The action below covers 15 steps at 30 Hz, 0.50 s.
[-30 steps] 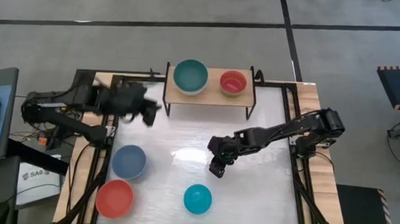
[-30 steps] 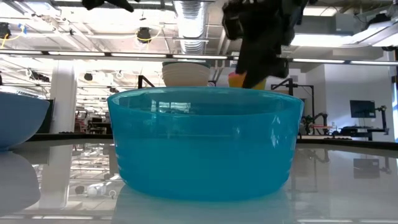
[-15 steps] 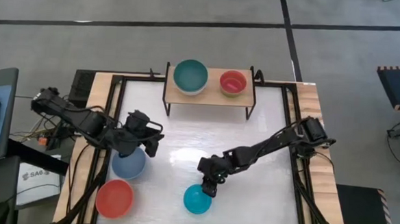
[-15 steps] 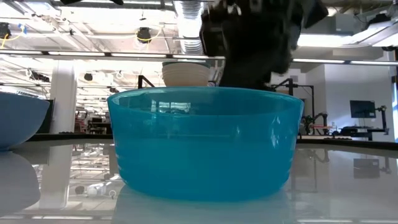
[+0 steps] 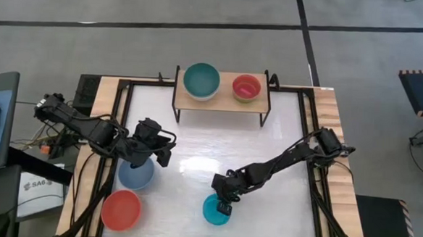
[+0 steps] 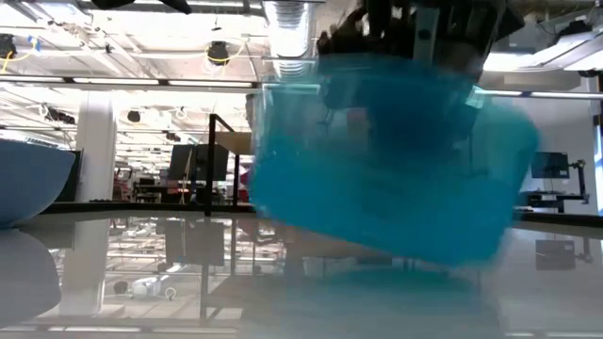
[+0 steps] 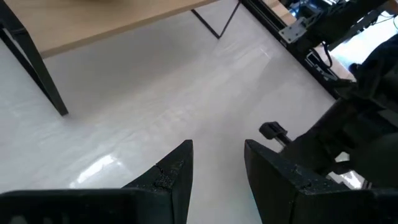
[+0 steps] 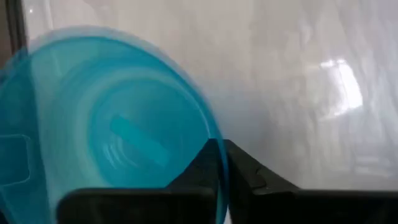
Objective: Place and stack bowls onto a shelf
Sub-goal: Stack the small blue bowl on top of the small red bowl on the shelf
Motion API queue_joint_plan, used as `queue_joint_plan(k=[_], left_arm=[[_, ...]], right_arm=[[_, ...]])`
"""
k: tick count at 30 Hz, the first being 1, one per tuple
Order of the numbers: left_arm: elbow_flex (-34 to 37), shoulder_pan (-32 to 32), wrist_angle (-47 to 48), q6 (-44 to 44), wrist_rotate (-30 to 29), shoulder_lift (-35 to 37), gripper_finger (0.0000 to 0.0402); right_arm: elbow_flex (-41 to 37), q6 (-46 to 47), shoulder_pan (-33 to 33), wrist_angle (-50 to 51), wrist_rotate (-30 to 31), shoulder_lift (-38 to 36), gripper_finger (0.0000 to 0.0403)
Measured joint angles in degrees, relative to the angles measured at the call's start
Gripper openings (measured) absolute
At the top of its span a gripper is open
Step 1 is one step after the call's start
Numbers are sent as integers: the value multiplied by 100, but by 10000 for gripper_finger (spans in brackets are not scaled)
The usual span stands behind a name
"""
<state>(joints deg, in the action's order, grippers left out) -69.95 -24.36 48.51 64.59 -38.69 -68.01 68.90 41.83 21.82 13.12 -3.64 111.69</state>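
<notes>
High view: the right gripper [image 5: 226,200] is seen at the far right edge of the cyan bowl [image 5: 217,210], its fingertips hidden against the bowl's rim. The left gripper [image 5: 157,150] is held high above the table, beyond and to the right of the slate-blue bowl [image 5: 135,174], part of which is covered by the arm. A red-orange bowl [image 5: 121,209] is set nearer the table's front, beside the slate-blue one and well to the left gripper's near side. Far beyond both grippers, the shelf [image 5: 224,92] is seen carrying a dark teal bowl [image 5: 201,79] nested in a white one and a red-rimmed small bowl [image 5: 246,88] in which another is stacked; the colours beneath cannot be made out.

Low view: the cyan bowl [image 6: 396,169] is shown blurred, tilted and lifted off the tabletop, with the right gripper's dark body over its top edge. A slice of the slate-blue bowl [image 6: 28,184] is cut off at the frame's side.

Left wrist view: the left gripper's fingers [image 7: 174,177] are spread with a clear gap and nothing between them. The shelf's wooden top and black legs are seen ahead, cut off by the frame.

Right wrist view: the cyan bowl's rim [image 8: 217,168] is pinched between the right gripper's fingers; the bowl is empty.
</notes>
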Motion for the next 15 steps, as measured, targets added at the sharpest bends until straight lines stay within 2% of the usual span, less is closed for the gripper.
queue_joint_plan(k=[2,7,15], left_arm=[[0,0,1,-3,-31,-1,128],[0,0,9,-47,-78,0,128],[0,0,208,-53,-242,0,128]], right_arm=[[0,42,2,-15,100,-83,23],[10,35,-119,327,493,-654,41],[4,-473,-857,1206,1375,-2030,24]])
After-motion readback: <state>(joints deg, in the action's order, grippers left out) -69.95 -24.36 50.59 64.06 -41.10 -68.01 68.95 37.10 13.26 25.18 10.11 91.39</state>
